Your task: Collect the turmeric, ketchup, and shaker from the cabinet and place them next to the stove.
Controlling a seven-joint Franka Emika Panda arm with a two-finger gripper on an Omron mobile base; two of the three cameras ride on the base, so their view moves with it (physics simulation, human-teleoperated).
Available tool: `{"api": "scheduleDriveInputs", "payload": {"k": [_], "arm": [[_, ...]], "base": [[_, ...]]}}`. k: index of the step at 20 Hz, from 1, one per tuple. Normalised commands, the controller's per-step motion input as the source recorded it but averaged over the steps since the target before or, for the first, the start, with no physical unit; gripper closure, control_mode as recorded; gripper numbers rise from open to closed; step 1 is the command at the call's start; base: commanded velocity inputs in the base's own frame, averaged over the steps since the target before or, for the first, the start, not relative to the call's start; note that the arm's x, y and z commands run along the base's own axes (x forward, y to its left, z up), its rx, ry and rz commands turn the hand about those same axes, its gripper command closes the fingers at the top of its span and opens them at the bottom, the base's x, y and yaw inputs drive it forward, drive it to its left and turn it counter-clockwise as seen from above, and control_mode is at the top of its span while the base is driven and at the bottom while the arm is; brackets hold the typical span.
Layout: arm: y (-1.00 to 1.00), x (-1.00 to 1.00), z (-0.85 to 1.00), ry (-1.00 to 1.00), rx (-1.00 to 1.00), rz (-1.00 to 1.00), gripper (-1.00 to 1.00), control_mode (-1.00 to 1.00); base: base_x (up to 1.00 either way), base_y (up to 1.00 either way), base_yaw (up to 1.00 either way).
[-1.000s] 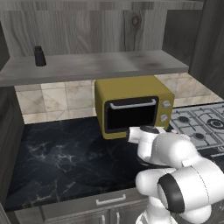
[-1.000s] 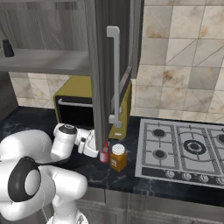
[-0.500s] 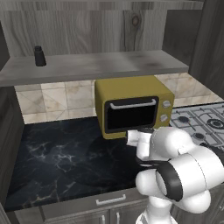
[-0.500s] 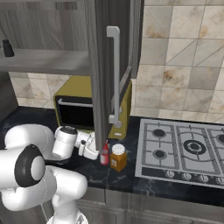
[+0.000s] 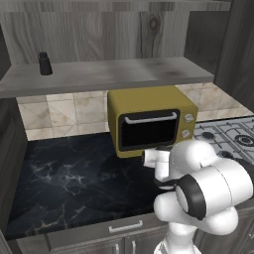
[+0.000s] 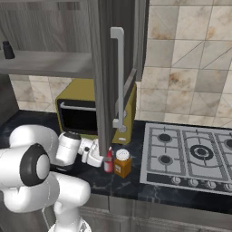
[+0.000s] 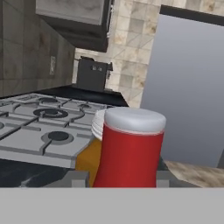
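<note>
The ketchup (image 6: 108,161), a slim red bottle, stands on the dark counter just left of the stove (image 6: 190,154). My gripper (image 6: 105,159) reaches it from the left, and its fingers close on both sides of the bottle. In the hand view the ketchup (image 7: 129,153) looms large between the two fingertips (image 7: 78,178). The turmeric (image 6: 122,163), an orange jar with a white lid, sits right beside the ketchup, and behind it in the hand view as the turmeric (image 7: 87,159). The black shaker (image 5: 45,63) stands far left on the cabinet shelf (image 5: 114,74); it is the shaker (image 6: 7,50).
A yellow-olive microwave (image 5: 151,121) stands on the counter behind my arm. The open cabinet door (image 6: 102,68) with its white handle (image 6: 118,77) hangs just above the ketchup. The gas cooktop (image 5: 228,136) lies at the right, and bare black counter (image 5: 69,173) stretches left.
My arm's elbow has swung and risen while the hand stayed by the stove. The ketchup has shifted only slightly beside the turmeric.
</note>
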Motion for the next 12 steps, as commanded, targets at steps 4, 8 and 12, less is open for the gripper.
{"api": "scheduleDriveInputs", "payload": {"k": [4,8,12], "arm": [[-0.05,0.00,-0.13,0.00,0.00,0.00,1.00,-1.00],[-0.04,0.04,-0.11,0.00,0.00,0.00,1.00,-1.00],[0.00,0.05,-0.10,0.00,0.00,0.00,1.00,-1.00]], "base": [[0.00,0.00,0.00],[0.00,0.00,0.00],[0.00,0.00,0.00]]}}
